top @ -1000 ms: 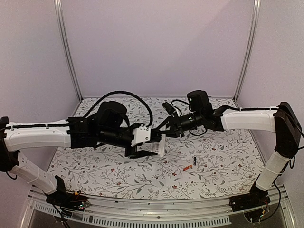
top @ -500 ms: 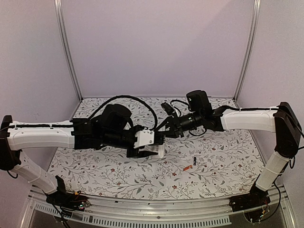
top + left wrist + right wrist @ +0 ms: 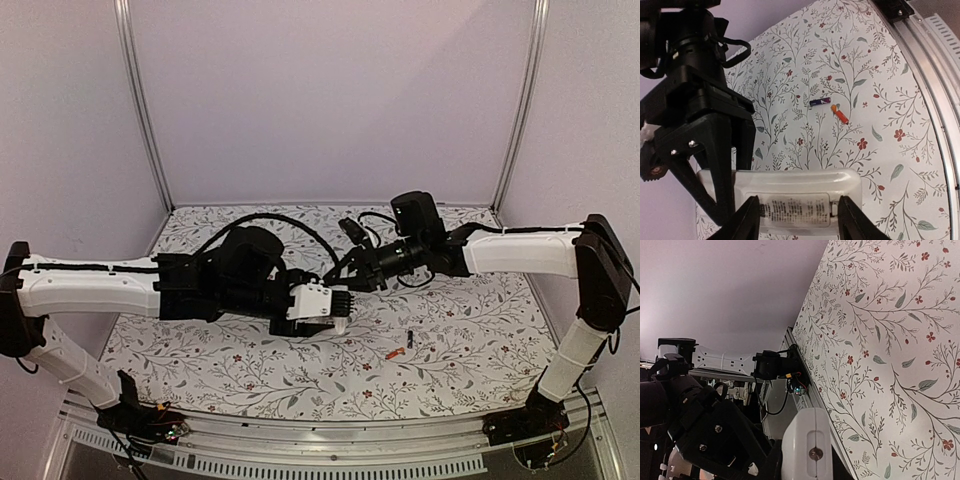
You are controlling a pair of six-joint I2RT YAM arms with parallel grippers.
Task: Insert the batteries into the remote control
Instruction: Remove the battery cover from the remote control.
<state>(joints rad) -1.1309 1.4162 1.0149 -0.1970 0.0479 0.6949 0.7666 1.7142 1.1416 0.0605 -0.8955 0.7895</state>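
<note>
1. Remote control (image 3: 795, 197): clamped at its end by the right gripper, and held in the air above the table (image 3: 480, 320).
2. At the remote's label: the left gripper, fingers spaced along the remote's length. Contact with the remote is probable, but the view is too cluttered to confirm.
3. Right of the remote and nearer the arm bases: the black battery (image 3: 816, 102) and the orange-red battery (image 3: 839, 114) lie on the table, just beside each other.

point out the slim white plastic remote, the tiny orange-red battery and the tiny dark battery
slim white plastic remote (image 3: 790, 192), left wrist view, white body above its label
tiny orange-red battery (image 3: 839, 114), left wrist view, mid-body
tiny dark battery (image 3: 816, 102), left wrist view, mid-body
</note>
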